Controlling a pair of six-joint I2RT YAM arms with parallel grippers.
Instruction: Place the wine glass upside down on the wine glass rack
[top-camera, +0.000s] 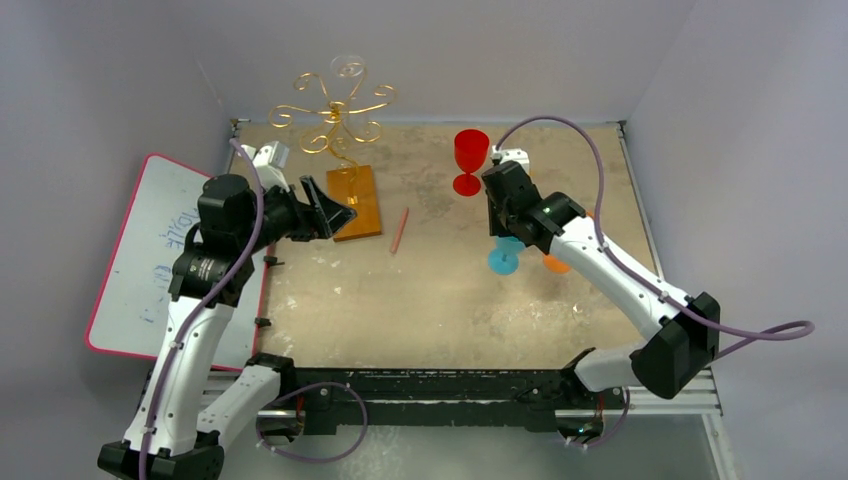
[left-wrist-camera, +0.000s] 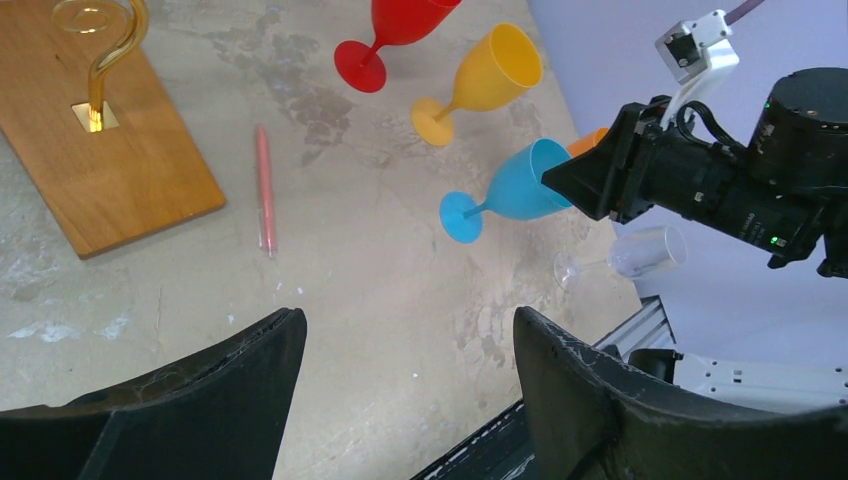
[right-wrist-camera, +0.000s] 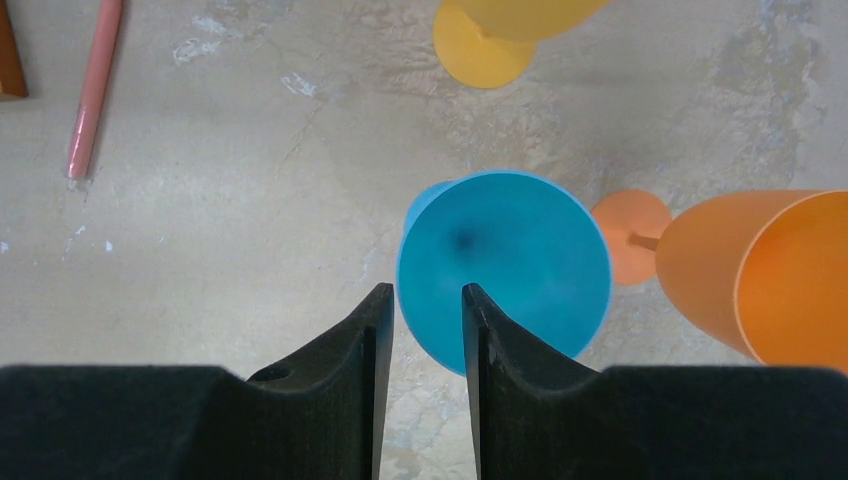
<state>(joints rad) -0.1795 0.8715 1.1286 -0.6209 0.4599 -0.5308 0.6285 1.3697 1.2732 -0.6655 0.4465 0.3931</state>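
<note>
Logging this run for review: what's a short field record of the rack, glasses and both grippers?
wine glass rack: upright, far left of table
right gripper: straddles blue glass rim; grip unclear
left gripper: open, empty, beside the rack
others: red glass, yellow glass, orange glass, clear glass, pink pen

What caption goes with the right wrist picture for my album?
The right gripper straddles the rim of the blue glass, orange glass and yellow glass close by.
</note>
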